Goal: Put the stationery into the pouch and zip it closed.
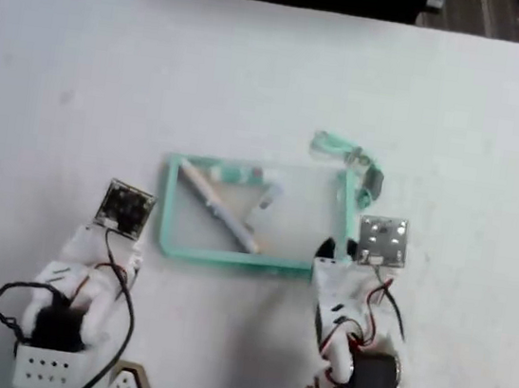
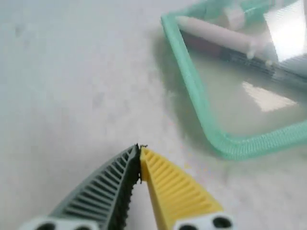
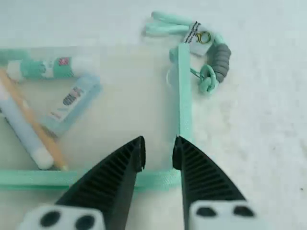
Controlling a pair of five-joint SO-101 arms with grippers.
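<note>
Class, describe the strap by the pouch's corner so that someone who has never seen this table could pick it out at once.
Find the clear pouch with mint-green edging in the middle of the white table. Just beyond its far right corner lies the strap, a looped mint-green cord carrying a grey bead. Unlike the stationery, it lies outside the pouch's clear walls.

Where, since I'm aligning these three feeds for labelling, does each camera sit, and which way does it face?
High view: fixed above the table, looking down at the pouch; the left arm and right arm show.
Left wrist view: on the left arm's wrist, facing past the shut left gripper toward a pouch corner.
Right wrist view: on the right arm's wrist, facing past the open right gripper toward the pouch's end by the zipper strap.
Shared: all three show the pouch with stationery inside.
</note>
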